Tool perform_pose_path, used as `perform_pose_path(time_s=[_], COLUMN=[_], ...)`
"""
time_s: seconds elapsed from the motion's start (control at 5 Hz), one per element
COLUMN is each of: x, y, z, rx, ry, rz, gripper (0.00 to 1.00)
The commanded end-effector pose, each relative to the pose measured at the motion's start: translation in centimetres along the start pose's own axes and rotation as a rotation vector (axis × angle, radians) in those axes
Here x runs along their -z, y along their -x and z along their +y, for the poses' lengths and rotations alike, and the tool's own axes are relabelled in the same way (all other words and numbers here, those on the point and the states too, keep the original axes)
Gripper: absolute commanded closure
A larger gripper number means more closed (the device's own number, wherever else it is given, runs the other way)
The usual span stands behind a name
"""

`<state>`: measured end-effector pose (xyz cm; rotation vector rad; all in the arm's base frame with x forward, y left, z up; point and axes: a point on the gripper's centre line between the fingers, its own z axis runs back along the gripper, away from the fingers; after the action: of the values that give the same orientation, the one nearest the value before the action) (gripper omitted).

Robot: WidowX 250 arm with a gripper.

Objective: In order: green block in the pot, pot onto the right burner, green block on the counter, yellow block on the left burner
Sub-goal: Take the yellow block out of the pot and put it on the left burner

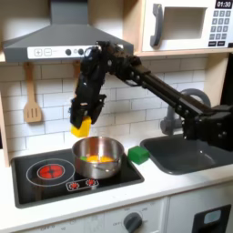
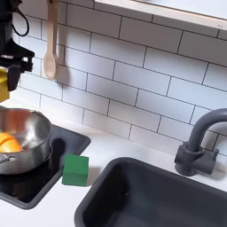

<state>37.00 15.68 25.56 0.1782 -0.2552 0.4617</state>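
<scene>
My gripper (image 1: 82, 124) hangs above the pot's left rim, shut on the yellow block (image 1: 82, 128), a yellow-orange cube held tilted. At the second exterior view's left edge the gripper (image 2: 5, 78) and the yellow block (image 2: 3, 86) are partly cut off. The silver pot (image 1: 97, 157) sits on the right burner of the black cooktop, and its inside (image 2: 9, 142) looks orange-yellow. The green block (image 1: 137, 154) rests on the cream counter (image 1: 159, 185) just right of the pot, between the cooktop and the sink. It shows close up as the green block (image 2: 75, 168) in the second exterior view. The left burner (image 1: 50, 170) glows red with nothing on it.
A dark grey sink (image 1: 187, 153) with a faucet (image 2: 199, 142) lies right of the green block. A wooden spatula (image 2: 51, 51) hangs on the tiled wall. The range hood (image 1: 59, 36) and microwave (image 1: 187, 23) are overhead. A stove knob sits below the cooktop's front.
</scene>
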Motion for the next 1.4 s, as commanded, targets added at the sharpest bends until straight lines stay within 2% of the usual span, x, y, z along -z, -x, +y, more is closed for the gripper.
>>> perform_pose_path(time_s=[0.0,0.4,0.6,0.8,1.0,1.2], x=[3.9,7.0,9.3,10.7,10.7,9.9], y=[-0.2,0.4,1.1,1.3,0.1,-3.3], z=[2.8,4.6,4.4,5.3,5.2,5.1], rx=[-0.112,-0.189,-0.207,-0.211,-0.194,-0.145], ry=[-0.034,-0.059,-0.031,-0.006,-0.016,0.002], rz=[0.022,0.043,0.137,0.182,0.194,0.161], gripper=[1.00,1.00,1.00,0.00,0.00,0.00])
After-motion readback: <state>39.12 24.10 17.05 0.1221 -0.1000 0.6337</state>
